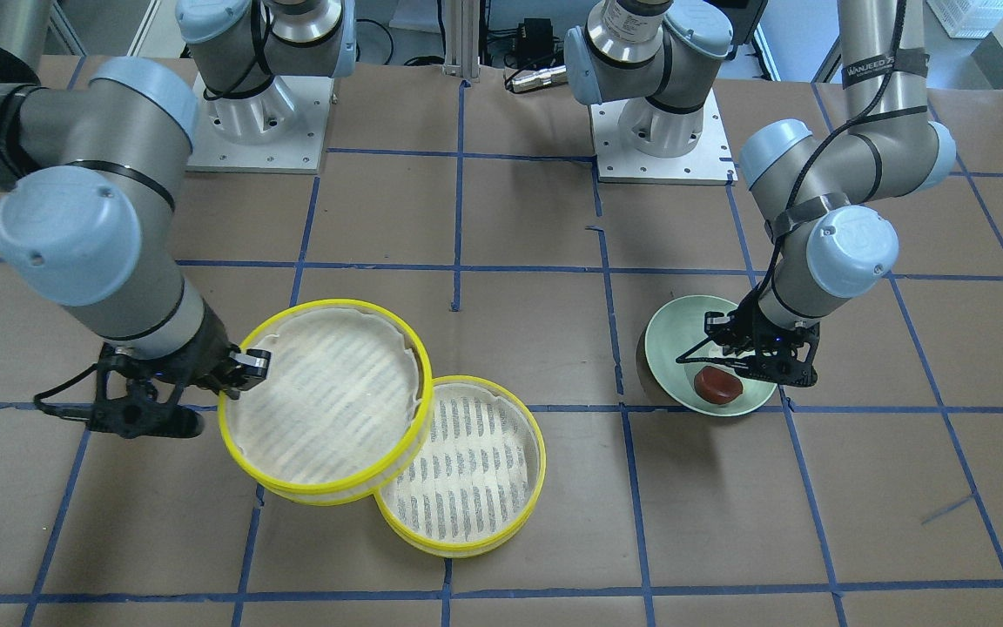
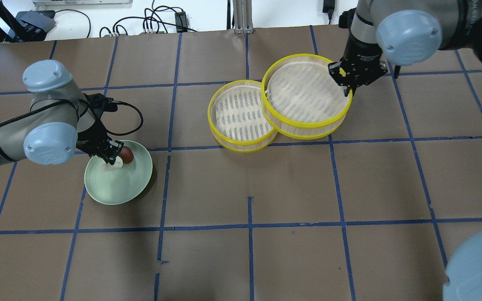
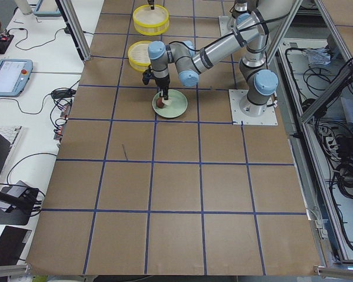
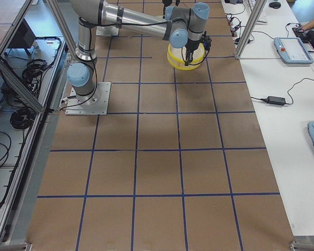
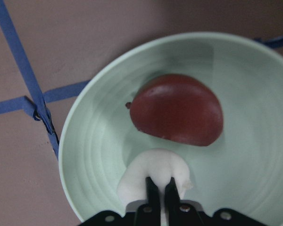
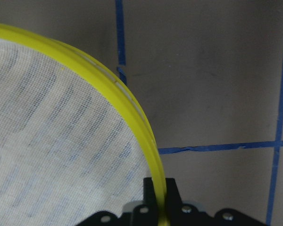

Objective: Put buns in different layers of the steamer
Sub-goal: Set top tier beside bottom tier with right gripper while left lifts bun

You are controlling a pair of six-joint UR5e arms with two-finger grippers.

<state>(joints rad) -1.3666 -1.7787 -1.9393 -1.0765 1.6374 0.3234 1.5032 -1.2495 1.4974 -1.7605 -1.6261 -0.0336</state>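
My left gripper (image 2: pixel 113 159) is raised above the pale green plate (image 2: pixel 115 188) and shut on the white bun (image 5: pixel 153 169), pinching its edge between its fingertips (image 5: pixel 153 190). The dark reddish-brown bun (image 5: pixel 177 110) lies below it in the plate, also seen from the front (image 1: pixel 717 384). My right gripper (image 2: pixel 347 85) is shut on the yellow rim (image 6: pixel 132 113) of one steamer layer (image 2: pixel 306 94). That layer is raised and overlaps the edge of the other layer (image 2: pixel 237 113), which sits flat on the table. Both layers hold only their striped liners.
The table is brown paper with a blue tape grid (image 2: pixel 249 228). The arm bases (image 1: pixel 658 131) stand at the robot's side of the table. Cables (image 2: pixel 132 115) trail from my left wrist near the plate.
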